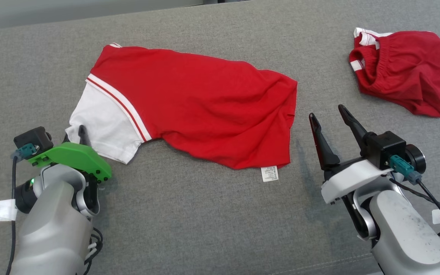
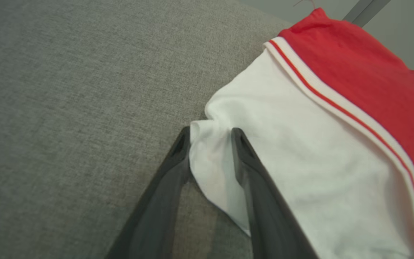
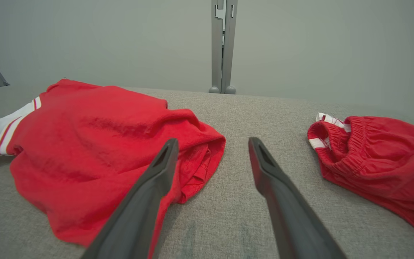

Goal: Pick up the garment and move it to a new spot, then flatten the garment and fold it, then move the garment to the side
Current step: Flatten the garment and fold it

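Observation:
The garment point(image 1: 197, 103) is a red shirt with a white sleeve, lying spread on the grey cloth surface point(image 1: 204, 221). My left gripper point(image 1: 75, 136) is at the sleeve's lower left corner. In the left wrist view its jaws stand half closed, with a bunched fold of the white sleeve point(image 2: 300, 151) between the fingertips point(image 2: 183, 138); the left gripper point(image 2: 210, 135) has a gap still showing. My right gripper point(image 1: 326, 111) stands open just right of the shirt's hem point(image 3: 192, 165), holding nothing. The right gripper point(image 3: 213, 141) points at bare surface beside the shirt.
A second red piece with an elastic waistband and white stripes point(image 1: 403, 72) lies crumpled at the far right point(image 3: 379, 162). A white care label point(image 1: 269, 173) sticks out at the shirt's near hem. A grey metal post point(image 3: 223, 46) stands behind the surface.

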Robot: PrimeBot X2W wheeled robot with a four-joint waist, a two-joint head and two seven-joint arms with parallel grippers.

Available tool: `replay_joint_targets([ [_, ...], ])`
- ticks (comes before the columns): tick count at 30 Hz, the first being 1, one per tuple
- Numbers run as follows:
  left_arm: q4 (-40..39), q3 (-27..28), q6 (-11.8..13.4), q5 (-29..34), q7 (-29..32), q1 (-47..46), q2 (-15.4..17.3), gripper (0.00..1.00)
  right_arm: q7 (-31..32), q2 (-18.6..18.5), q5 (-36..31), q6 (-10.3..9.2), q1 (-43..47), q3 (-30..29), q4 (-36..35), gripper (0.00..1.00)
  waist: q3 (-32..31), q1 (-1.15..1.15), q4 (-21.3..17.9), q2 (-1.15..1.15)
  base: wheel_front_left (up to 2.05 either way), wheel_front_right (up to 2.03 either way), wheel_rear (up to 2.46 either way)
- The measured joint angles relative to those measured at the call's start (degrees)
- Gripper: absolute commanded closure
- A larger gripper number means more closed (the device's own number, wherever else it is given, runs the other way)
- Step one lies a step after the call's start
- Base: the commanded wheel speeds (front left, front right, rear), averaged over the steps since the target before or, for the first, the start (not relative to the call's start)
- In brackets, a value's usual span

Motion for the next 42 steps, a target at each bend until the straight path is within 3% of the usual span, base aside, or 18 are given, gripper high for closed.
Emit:
replay_joint_targets([
  [1,0.04,0.05,0.0,-0.01,-0.01,-0.08,-0.07,1.0,0.0,-0.15,0.0,-0.01,0.0,-0.18,0.0,0.0,0.06,0.0,-0.05,0.0,0.0,0.0,0.0],
  [8,-0.51,0.37,-1.12,-0.6,-0.62,-0.16,-0.99,1.0,-0.01,-0.78,0.01,-0.24,0.12,-0.79,0.29,0.0,-0.26,0.0,1.01,0.0,0.0,0.0,0.0],
  [20,-12.01,2.35,-7.03,0.05,-1.78,0.52,-1.25,1.0,0.59,-1.45,0.65,1.47,6.2,1.31,3.53,0.0,-2.65,0.0,5.13,0.0,0.0,0.0,0.0],
  [28,-26.35,10.29,-6.98,2.59,-1.78,7.76,-0.27,1.0,1.59,-0.13,1.72,3.27,10.33,4.15,4.92,0.0,-4.86,0.0,7.6,0.0,0.0,0.0,0.0],
  [42,-39.4,11.18,-5.54,7.14,-1.78,18.35,-1.27,1.0,2.11,0.66,3.55,3.89,10.7,4.14,7.78,0.0,-6.04,0.0,11.31,0.0,0.0,0.0,0.0],
])
